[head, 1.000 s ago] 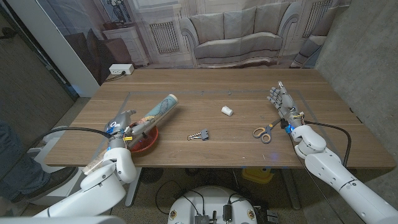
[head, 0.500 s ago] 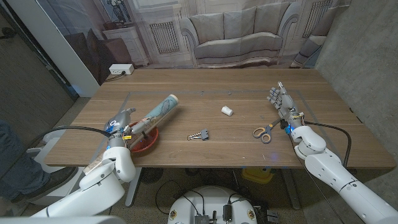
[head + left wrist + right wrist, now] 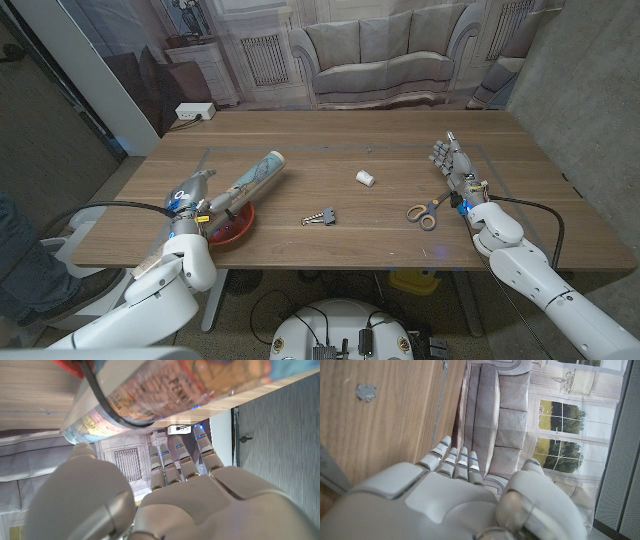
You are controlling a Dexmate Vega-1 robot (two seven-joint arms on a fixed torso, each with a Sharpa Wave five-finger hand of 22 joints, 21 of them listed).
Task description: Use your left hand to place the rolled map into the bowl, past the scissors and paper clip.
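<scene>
Red is what catches the eye first: the bowl (image 3: 232,224) sits near the front edge of the wooden worktop (image 3: 340,135) on the robot's left, and the rolled map (image 3: 248,180) lies slanted with its middle across the bowl and its upper end reaching out over the rim toward the middle of the worktop. A dark band runs around the roll in the left wrist view, where printed lettering beginning "PEN" can be read on the paper; the rest is too blurred to make out. The left robot hand (image 3: 190,193) stands just beside the bowl and the map, its fingers (image 3: 182,460) extended and close together with nothing held. A little further in, toward the centre, lies the paper clip (image 3: 321,216), a small dark binder type, well apart from the bowl. Off to the right lie the scissors (image 3: 426,211) with orange handles, just beside the right robot hand (image 3: 452,161), which stands upright with its fingers spread, empty. Beyond the clip, a small white cylinder (image 3: 365,178) rests near mid-worktop. Behind everything hangs a printed backdrop (image 3: 380,45) showing a sofa.
</scene>
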